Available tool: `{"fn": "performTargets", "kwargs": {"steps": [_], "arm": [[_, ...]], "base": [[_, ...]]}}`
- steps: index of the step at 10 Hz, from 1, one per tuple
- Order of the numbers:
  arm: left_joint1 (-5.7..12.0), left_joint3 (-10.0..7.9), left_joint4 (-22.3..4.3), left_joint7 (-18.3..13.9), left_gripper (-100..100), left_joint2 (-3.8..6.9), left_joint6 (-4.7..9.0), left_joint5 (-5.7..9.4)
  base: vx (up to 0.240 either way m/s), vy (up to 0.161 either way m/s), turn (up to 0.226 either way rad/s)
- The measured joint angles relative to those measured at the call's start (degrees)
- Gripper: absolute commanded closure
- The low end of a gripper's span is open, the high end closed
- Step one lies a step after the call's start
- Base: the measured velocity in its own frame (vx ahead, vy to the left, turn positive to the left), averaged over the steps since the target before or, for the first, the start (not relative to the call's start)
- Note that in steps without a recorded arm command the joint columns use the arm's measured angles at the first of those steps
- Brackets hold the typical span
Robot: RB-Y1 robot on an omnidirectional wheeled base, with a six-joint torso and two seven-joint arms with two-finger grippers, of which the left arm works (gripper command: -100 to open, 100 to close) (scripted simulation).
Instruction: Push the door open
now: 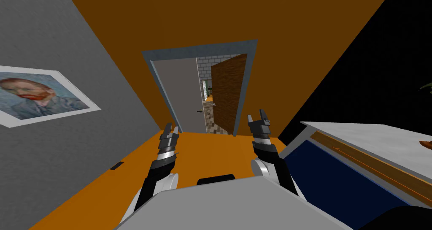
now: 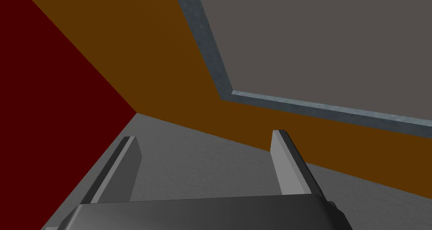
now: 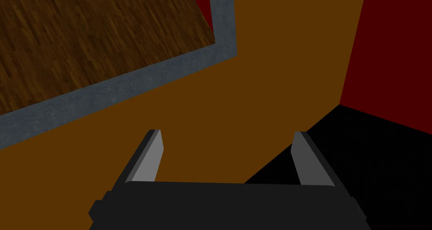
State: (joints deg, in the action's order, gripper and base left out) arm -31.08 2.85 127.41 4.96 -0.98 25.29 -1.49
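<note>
Currently well short of the doorway: the brown wood-grain door (image 1: 228, 92) stands ajar at the far right of the blue-grey door frame (image 1: 202, 50); a flat grey panel (image 1: 179, 92) fills its left half. Both left gripper (image 1: 171, 128) and right gripper (image 1: 258, 117) point forward, jaws released: a push needs contact, not grip. Probably drive nearer first.

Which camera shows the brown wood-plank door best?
Head view: the brown wood-plank door stands whole, ajar in the blue-grey frame. Right wrist view catches one corner; left wrist view faces the grey panel.
</note>
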Motion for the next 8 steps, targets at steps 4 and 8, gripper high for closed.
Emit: {"fn": "performTargets", "kwargs": {"steps": [4,8], "arm": [[1.47,0.26,-4.00,-0.77,-100,1.29,1.13,0.07],[3.34,0.46,-8.03,-1.34,-100,2.11,1.91,0.05]], "base": [[0.126,0.044,0.005],[0.078,0.017,0.003]]}}
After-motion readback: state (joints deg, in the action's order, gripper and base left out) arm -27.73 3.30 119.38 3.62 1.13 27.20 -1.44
